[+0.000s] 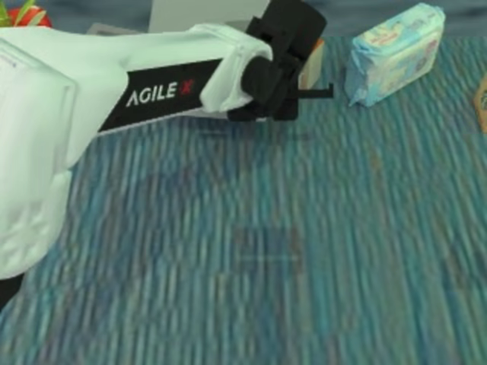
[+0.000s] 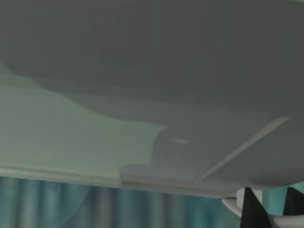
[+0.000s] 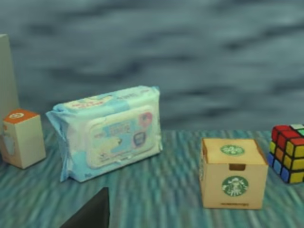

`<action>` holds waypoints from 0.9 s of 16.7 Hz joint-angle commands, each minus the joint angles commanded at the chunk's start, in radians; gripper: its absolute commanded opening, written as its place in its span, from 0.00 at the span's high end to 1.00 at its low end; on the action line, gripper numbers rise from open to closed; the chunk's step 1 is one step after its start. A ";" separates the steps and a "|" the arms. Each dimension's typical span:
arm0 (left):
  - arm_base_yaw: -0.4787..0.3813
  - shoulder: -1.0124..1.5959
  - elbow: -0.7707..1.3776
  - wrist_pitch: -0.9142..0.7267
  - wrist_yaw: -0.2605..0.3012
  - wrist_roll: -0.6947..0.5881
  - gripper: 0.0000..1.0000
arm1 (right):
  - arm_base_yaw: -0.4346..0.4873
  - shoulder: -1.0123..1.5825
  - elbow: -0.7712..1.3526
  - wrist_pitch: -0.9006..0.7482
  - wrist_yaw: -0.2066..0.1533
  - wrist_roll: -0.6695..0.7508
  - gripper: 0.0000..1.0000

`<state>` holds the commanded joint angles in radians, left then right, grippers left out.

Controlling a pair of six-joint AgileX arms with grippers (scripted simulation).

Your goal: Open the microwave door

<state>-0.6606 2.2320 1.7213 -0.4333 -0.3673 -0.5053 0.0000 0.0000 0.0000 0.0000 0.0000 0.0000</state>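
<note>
Behind my left arm at the table's far edge, only a pale grey piece of the microwave (image 1: pixel 190 14) shows in the top view. In the left wrist view its grey front (image 2: pixel 142 71) fills the picture from very close. The microwave door's pale handle (image 2: pixel 233 203) curves between the two black fingertips (image 2: pixel 251 213). My left gripper (image 2: pixel 268 191) is shut on that handle, and from above the gripper (image 1: pixel 308 85) sits just right of the microwave. How far the door stands open is hidden. Of my right gripper, out of the top view, one dark finger (image 3: pixel 92 213) shows.
A blue wipes pack (image 1: pixel 396 52) lies at the far right, with a small orange-topped box (image 1: pixel 312 65) beside the left gripper. The right wrist view also shows a tan cardboard box (image 3: pixel 232 173) and a colour cube (image 3: pixel 289 152). A red and green object (image 1: pixel 27 14) sits at the far left.
</note>
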 joint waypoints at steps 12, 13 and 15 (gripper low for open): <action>0.000 0.000 0.000 0.000 0.000 0.000 1.00 | 0.000 0.000 0.000 0.000 0.000 0.000 0.00; -0.008 0.003 0.003 0.001 0.006 -0.004 1.00 | 0.000 0.000 0.000 0.000 0.000 0.000 0.00; -0.006 -0.002 -0.010 0.006 0.010 0.005 1.00 | 0.000 0.000 0.000 0.000 0.000 0.000 0.00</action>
<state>-0.6663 2.2300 1.7109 -0.4268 -0.3569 -0.5005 0.0000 0.0000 0.0000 0.0000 0.0000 0.0000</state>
